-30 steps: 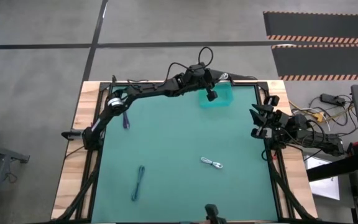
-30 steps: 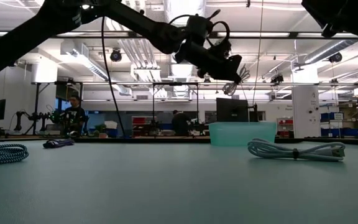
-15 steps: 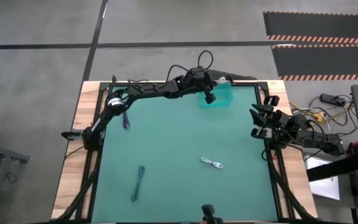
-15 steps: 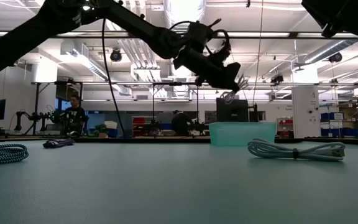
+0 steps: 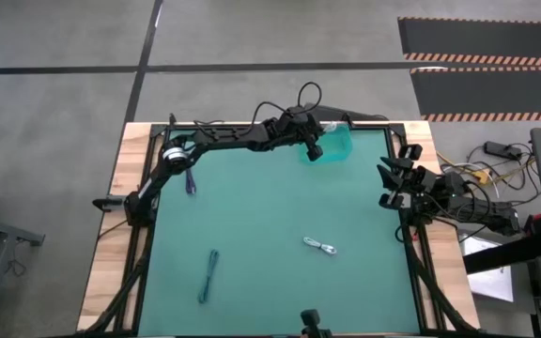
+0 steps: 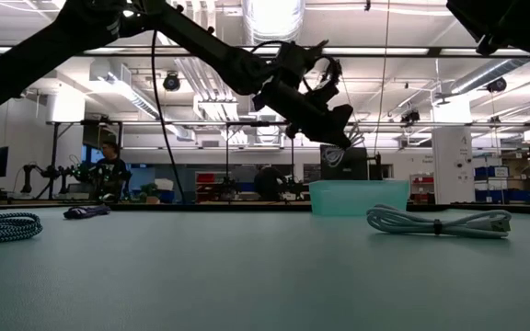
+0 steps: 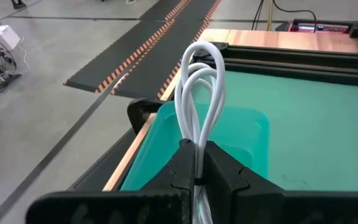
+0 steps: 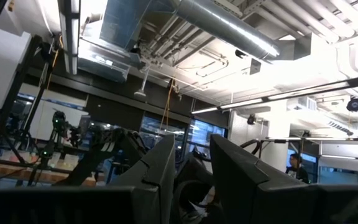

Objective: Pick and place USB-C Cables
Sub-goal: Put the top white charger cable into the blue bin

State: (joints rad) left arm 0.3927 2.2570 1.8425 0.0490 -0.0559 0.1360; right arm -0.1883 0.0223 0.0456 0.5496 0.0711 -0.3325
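My left gripper [image 5: 314, 148] is shut on a white coiled cable [image 7: 199, 81] in the air by the far rim of a teal bin [image 5: 336, 141] at the table's far edge; the low view shows it [image 6: 337, 147] above the bin [image 6: 357, 196]. A second white coil [image 5: 319, 246] lies on the green mat right of centre. A blue-grey bundle [image 5: 209, 275] lies near left. A purplish-black bundle [image 5: 191, 180] lies far left. My right gripper [image 5: 389, 183] is open and empty at the table's right edge. My left gripper pinches the white coil's several strands [image 7: 197, 152] between its two fingers, partway along the bundle. The loops [image 7: 202, 59] stick out past the fingertips. The fingers slant down toward the bin. The cable is lifted clear, over the bin's far rim.
The teal bin's inside [image 7: 241, 134] shows bare in the left wrist view. The mat's black frame [image 7: 278, 62] and the wooden table edge run behind it. In the low view the braided bundle [image 6: 3, 225] and the white coil [image 6: 435, 222] lie on the mat.
My left gripper has gone down toward the teal bin and a little toward the table's left, tipping further down, still shut on the white coil, which has gone with it.
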